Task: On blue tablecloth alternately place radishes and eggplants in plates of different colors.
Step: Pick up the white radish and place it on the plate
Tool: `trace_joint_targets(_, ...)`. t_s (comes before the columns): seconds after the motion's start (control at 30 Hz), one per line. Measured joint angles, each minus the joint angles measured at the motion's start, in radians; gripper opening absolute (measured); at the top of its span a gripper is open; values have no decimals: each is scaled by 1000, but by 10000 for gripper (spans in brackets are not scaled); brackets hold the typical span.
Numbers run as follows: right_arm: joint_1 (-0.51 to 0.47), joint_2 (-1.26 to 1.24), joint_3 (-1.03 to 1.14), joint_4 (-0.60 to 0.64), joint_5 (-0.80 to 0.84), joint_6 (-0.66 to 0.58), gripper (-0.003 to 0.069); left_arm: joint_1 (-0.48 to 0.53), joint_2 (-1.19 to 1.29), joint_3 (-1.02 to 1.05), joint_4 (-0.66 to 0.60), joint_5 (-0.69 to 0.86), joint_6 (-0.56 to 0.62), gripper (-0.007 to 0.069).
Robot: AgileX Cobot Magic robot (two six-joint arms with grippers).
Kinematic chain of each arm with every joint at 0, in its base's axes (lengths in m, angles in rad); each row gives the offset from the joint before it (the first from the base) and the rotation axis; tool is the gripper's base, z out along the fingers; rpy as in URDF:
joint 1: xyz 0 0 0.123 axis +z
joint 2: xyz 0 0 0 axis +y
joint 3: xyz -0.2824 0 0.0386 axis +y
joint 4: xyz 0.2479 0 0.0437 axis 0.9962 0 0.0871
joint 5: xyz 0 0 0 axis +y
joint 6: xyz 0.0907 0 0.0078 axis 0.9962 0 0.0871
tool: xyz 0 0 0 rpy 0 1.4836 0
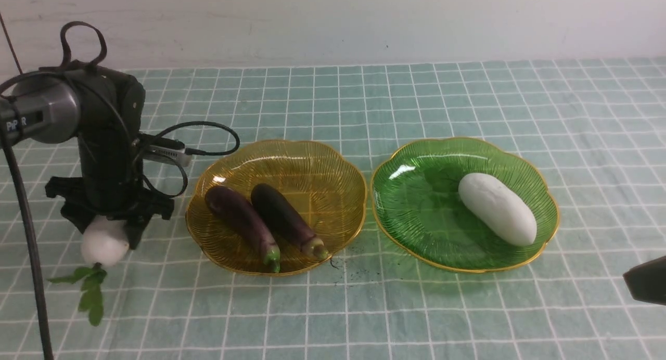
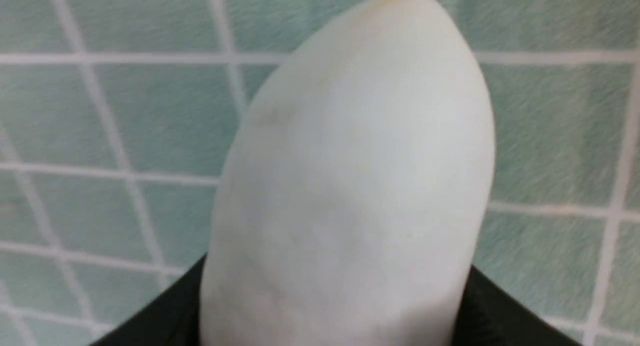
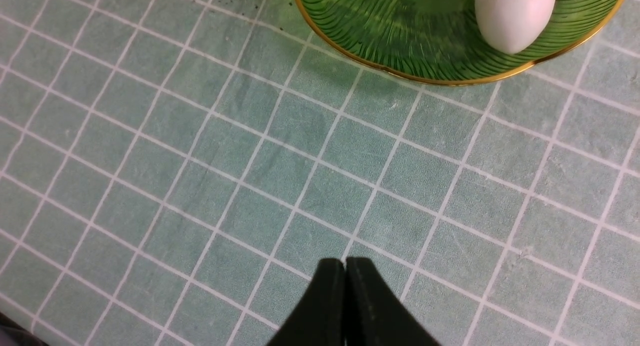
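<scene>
Front: both eggplants (image 1: 265, 219) lie side by side in the yellow plate (image 1: 317, 162), and one radish (image 1: 497, 208) is in the green plate (image 1: 416, 193). The last radish (image 1: 104, 245) is just left of the yellow plate, leaves (image 1: 86, 290) toward the camera. The left gripper (image 1: 106, 230) straddles it from above.

Left wrist: the radish fills the view with black jaw edges on either side. Can't tell whether they're clamped or just around it.

Right wrist: right gripper (image 3: 345, 271) pinched closed and empty, parked over cloth near the green plate.

Step looks like the pickup of the final radish. Next: make sure of a firm squeeze on the slippery round body, lift clear of the yellow rim, carry across to green.
</scene>
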Motion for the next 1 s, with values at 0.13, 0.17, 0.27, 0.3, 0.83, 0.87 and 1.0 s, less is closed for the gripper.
trace_joint_targets(0.13,0,0,0,0,-13,-1,-15,0,-111,-123,-49,43,0,439)
trace_joint_targets(0.17,0,0,0,0,-17,-1,-15,-4,-132,-145,-106,44,0,439)
trace_joint_targets(0.27,0,0,0,0,-27,-1,-15,-22,-156,-198,-271,49,0,439)
trace_joint_targets(0.3,0,0,0,0,-30,-1,-15,-38,-158,-207,-339,44,0,439)
trace_joint_targets(0.83,0,0,0,0,-49,-1,-15,-488,62,-241,-918,-470,55,439)
trace_joint_targets(0.87,0,0,0,0,-49,-1,-15,-497,70,-245,-922,-473,55,439)
trace_joint_targets(1.0,0,0,0,0,-49,-1,-15,-516,103,-249,-925,-481,56,439)
